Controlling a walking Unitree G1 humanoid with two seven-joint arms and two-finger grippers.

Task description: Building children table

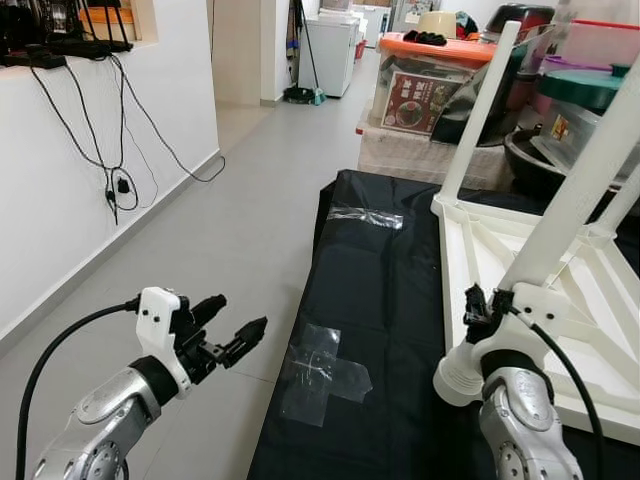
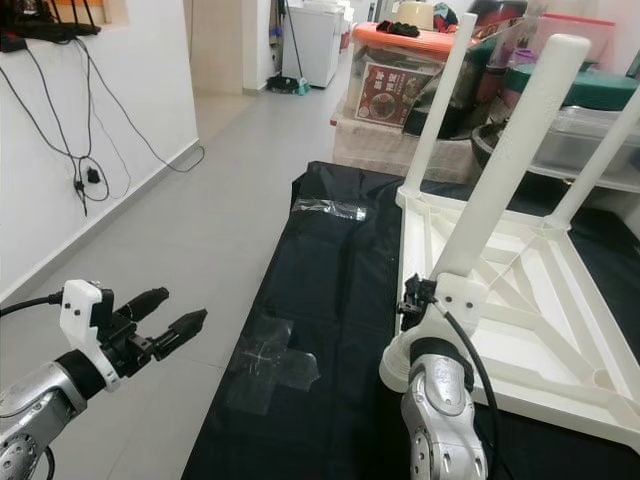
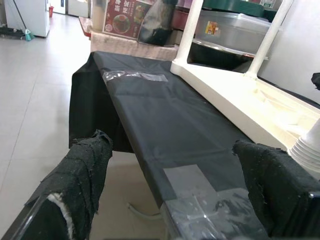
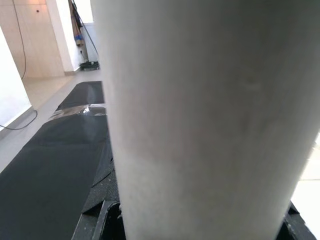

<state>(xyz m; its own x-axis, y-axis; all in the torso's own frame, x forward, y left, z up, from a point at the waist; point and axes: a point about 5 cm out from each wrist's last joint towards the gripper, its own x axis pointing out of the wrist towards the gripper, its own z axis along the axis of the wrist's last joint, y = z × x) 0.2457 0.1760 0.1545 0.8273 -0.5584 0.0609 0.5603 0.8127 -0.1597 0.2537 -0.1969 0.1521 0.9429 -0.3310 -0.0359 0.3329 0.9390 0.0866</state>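
The right pincer (image 2: 415, 295) grips the near leg (image 2: 505, 170) of the upturned table (image 2: 520, 300), the left pincer (image 1: 225, 335) hangs wide, so a crooked push could jam that leg.

From my feed, the upturned children's table (image 2: 520, 290) looks like smooth white moulded plastic with a faint sheen, and its near leg (image 2: 500, 170) reads matt and even close up. The bench (image 1: 390, 330) wears a black sheet, slightly glossy, patched with clear shiny tape (image 1: 320, 375). The left pincer (image 1: 228, 335) has fingers (image 3: 85, 175) wrapped in rough, frayed black cloth. Both arms look like brushed silver metal with white plastic mounts. The floor (image 1: 230, 230) is smooth, pale, lightly reflective tile.
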